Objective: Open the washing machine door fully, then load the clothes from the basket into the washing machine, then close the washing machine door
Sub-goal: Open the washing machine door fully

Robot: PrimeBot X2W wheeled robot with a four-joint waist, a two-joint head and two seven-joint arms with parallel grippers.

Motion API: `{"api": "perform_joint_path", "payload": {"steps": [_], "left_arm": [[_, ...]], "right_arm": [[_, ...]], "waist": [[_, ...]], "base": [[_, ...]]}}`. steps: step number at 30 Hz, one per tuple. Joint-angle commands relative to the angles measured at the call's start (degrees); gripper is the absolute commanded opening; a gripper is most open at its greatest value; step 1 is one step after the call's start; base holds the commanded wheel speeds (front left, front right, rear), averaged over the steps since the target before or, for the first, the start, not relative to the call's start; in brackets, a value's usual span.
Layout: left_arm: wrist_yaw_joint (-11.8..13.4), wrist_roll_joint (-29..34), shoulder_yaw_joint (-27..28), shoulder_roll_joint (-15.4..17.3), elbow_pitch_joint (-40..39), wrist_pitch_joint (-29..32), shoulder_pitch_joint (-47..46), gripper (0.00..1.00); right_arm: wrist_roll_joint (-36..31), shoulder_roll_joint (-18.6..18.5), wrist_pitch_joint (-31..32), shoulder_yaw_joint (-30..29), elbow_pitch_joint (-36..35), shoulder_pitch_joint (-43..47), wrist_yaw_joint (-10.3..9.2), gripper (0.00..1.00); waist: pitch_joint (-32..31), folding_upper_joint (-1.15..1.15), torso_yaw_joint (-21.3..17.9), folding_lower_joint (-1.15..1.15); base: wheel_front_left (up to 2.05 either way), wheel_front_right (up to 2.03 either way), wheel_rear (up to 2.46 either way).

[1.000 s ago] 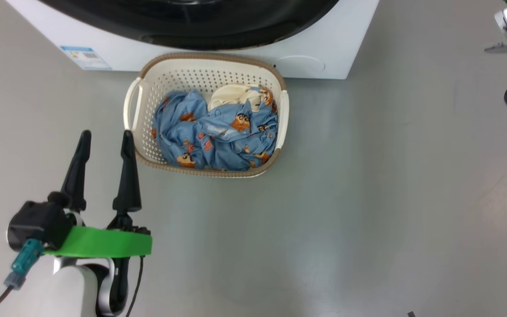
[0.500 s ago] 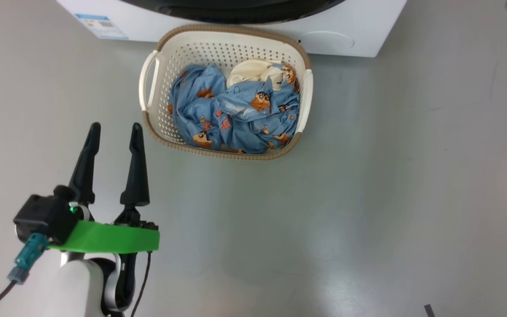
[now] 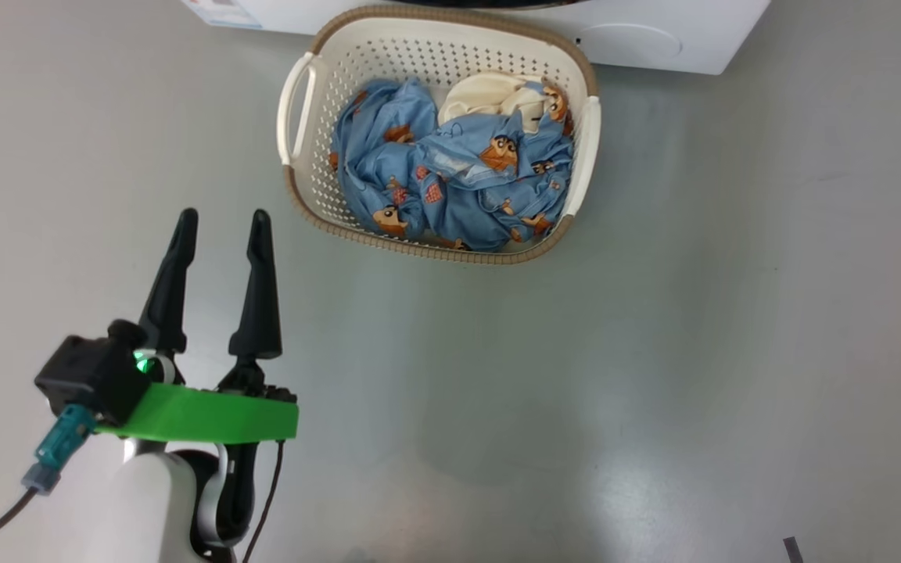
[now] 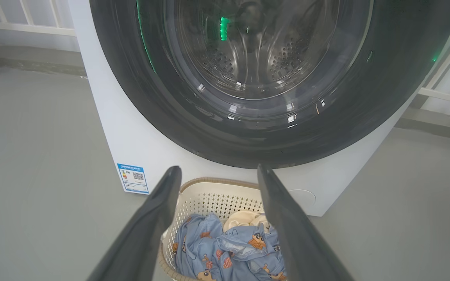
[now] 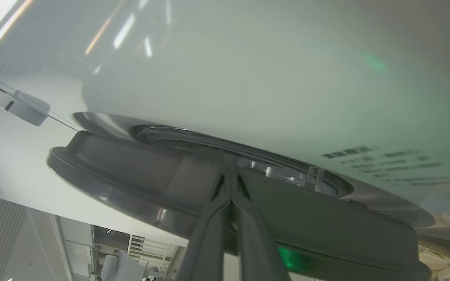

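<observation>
The basket [image 3: 317,188] stands on the floor against the foot of the washing machine [image 3: 654,39], holding the clothes [image 3: 458,180]: crumpled light-blue printed fabric with a cream piece on top. My left gripper [image 3: 224,217] hovers open and empty to the basket's lower left. In the left wrist view, the glossy black washing machine door [image 4: 131,78] stands ajar on the white washing machine [image 4: 108,117], above the basket [image 4: 217,195] and clothes [image 4: 229,249]. My right gripper [image 5: 231,177] is shut, its tips at the rim of the dark door [image 5: 131,168].
Grey floor [image 3: 654,352] stretches wide to the right of and below the basket. A blue label sticker [image 4: 133,178] marks the machine's lower left corner. White railings [image 4: 25,27] run behind the machine on both sides.
The head camera has moved, so the basket and machine sit further up and right in the picture. The left gripper stays open, the right arm has slid past the upper right edge.
</observation>
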Motion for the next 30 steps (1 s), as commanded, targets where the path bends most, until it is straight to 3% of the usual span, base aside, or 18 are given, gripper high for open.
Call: {"api": "perform_joint_path", "payload": {"steps": [1, 14, 30], "left_arm": [[0.5, -0.7, 1.5, 1.2, -1.3, -0.4, -0.9, 1.00], [1.4, -2.0, 0.8, 1.2, -1.0, -0.4, -0.6, 1.00], [0.7, -0.2, 2.5, 1.2, 1.4, -0.4, 3.8, 1.00]], "right_arm": [[0.6, 1.3, 1.0, 0.5, -0.5, -1.9, 0.09, 0.00], [-0.1, 2.8, 3.8, 2.2, 4.4, -5.1, 0.09, 0.00], [1.8, 4.8, 6.9, 3.5, -0.5, 13.5, 0.09, 0.00]], "waist": [[0.6, 0.00, 0.7, 0.00], [0.0, 0.00, 1.9, 0.00], [-11.6, 0.00, 0.7, 0.00]], "base": [[0.00, 0.00, 0.00], [0.00, 0.00, 0.00], [0.00, 0.00, 0.00]]}}
